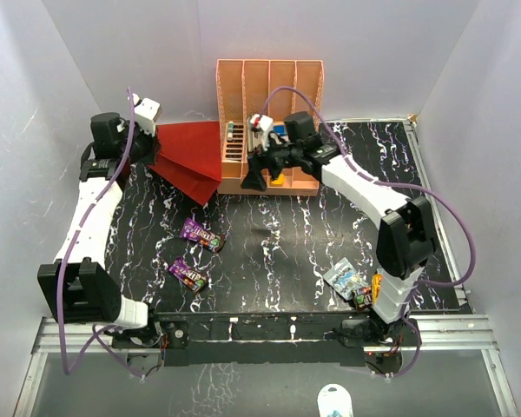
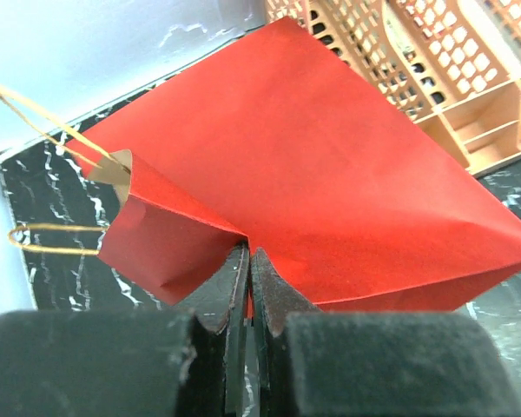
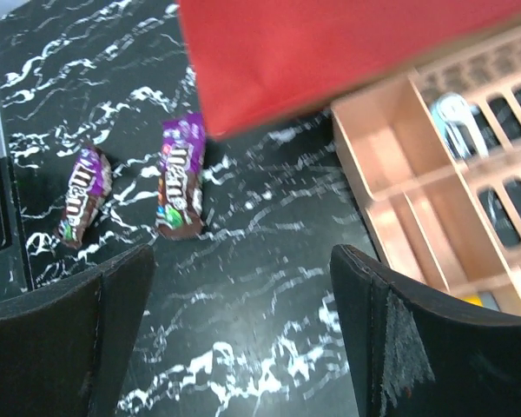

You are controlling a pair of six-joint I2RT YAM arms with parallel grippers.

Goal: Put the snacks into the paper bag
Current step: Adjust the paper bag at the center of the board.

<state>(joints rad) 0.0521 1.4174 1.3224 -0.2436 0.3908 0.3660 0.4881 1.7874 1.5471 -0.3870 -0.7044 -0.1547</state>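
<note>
The dark-red paper bag [image 1: 191, 156] is held up above the table at the back left. My left gripper [image 1: 149, 142] is shut on its edge, and the left wrist view shows the jaws [image 2: 248, 252] pinching a fold of the bag [image 2: 330, 174]. My right gripper [image 1: 257, 172] is open and empty above the table, in front of the organizer. Two purple candy bars [image 1: 200, 233] [image 1: 189, 274] lie at centre left and also show in the right wrist view [image 3: 181, 178] [image 3: 84, 195]. A blue-grey pouch [image 1: 343, 276] and small yellow and dark packets [image 1: 369, 294] lie near the right arm's base. The red chip bag is out of view.
The peach slotted organizer [image 1: 269, 95] stands at the back centre beside the bag, with small boxes in its front tray [image 1: 282, 178]. The bag's twine handles [image 2: 43, 234] point toward the left wall. Grey walls enclose the table.
</note>
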